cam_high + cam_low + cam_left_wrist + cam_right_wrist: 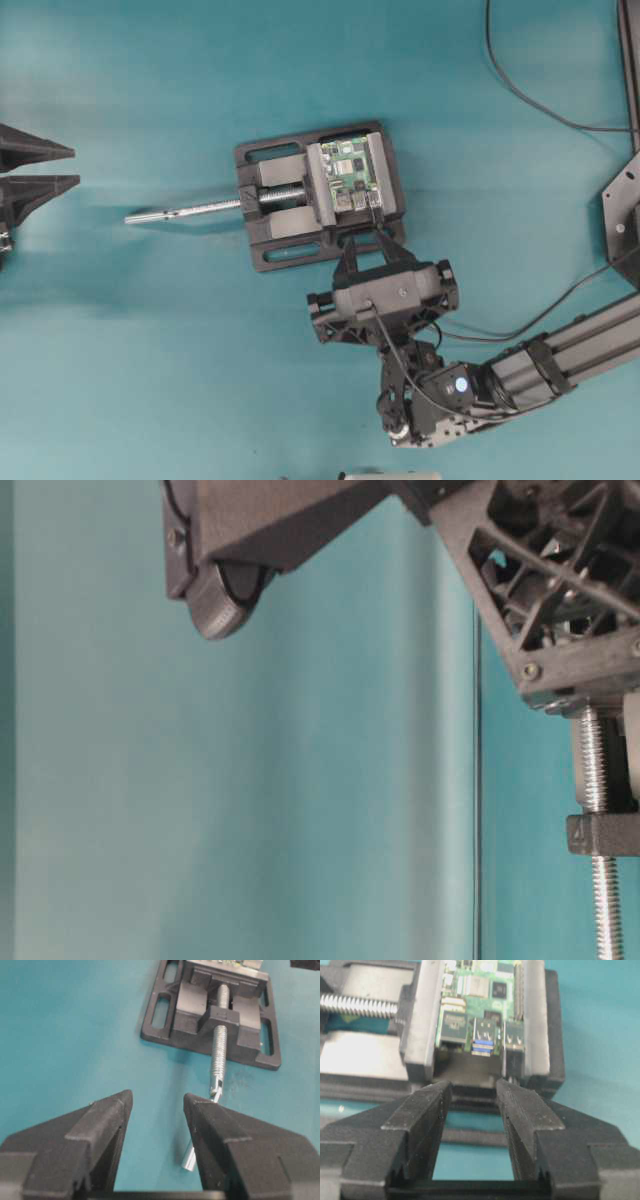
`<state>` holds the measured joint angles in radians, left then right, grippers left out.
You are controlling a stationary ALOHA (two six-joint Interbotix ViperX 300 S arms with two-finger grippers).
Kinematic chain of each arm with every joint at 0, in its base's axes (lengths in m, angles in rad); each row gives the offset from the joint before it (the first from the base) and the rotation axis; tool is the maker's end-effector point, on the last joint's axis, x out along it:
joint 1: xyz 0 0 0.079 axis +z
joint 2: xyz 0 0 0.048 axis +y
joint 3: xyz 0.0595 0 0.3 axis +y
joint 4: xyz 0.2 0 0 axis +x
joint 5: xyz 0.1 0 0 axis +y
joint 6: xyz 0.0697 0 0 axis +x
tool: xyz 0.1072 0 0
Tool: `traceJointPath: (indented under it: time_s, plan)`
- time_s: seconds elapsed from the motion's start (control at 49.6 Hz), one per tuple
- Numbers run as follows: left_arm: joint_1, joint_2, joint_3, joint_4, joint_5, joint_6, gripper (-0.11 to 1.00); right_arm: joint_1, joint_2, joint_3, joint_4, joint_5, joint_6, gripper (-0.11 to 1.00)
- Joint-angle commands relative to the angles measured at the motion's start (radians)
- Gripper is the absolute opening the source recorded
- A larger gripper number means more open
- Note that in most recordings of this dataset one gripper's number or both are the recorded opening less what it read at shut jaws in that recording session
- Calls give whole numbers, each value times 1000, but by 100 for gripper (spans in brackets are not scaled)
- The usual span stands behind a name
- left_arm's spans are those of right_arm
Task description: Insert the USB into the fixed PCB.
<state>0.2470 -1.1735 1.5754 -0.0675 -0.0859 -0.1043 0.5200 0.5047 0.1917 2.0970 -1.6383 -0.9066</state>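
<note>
The black cast vise (pixel 318 197), a flat slotted base with two blocky jaws, sat on the smooth teal surface (pixel 150 350). Its threaded silver screw rod (pixel 185 210) projected from the vise toward the left of the overhead view, ending in a plain polished tip.

The small green rectangular circuit board (pixel 352 172) lay flat, clamped between the vise jaws on the side of the vise away from the rod. In the right wrist view, the board (pixel 480 990) carried black chips, a dark pin header strip along one edge and a row of silver metal ports on the edge facing the camera. One port showed blue inserts.

The small black USB plug (pixel 513 1064) stood seated in the outermost silver port, at the corner of the vise nearest the right arm. Its metal tip was not visible. The thin cable could not be traced in any view.

The right gripper (pixel 472 1105), with black, matte, wedge-shaped, layered-texture fingers, was released and held nothing. Its fingertips stood just short of the vise's near edge, and the plug lay beyond the right fingertip. The right arm reached in from the lower right of the overhead view, wrist bent toward the vise.

The left gripper (pixel 157 1110) was spread wide and empty, well apart from the vise, beyond the rod tip and facing it.
</note>
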Motion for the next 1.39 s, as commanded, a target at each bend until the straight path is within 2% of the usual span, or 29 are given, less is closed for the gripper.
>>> traceJointPath:
  time_s: [0.0,0.302,0.564,0.725,0.826,0.987,1.189,1.289,1.37]
  plan:
    - [2,12,-11,2,-9,-11,62,5,-21,-17,9,-11,-5,50]
    - [2,12,-11,3,-9,-11,62,11,-118,80,2,-11,-63,50]
    - [2,12,-11,3,-9,-11,62,11,-281,216,-44,41,-152,50]
    - [3,12,-11,2,-9,-11,62,14,-423,357,-156,155,-147,49]
    - [2,12,-11,3,-9,-11,62,2,-543,480,-230,262,-144,49]
    - [2,12,-11,2,-9,-11,62,-26,-741,646,-284,417,-140,50]
    - [2,12,-11,2,-9,-11,62,-121,-974,838,-374,681,-130,49]
    - [2,12,-11,2,-9,-11,62,-190,-1089,934,-445,825,-138,49]
    - [2,12,-11,2,-9,-11,62,-247,-1197,1015,-522,914,-144,49]
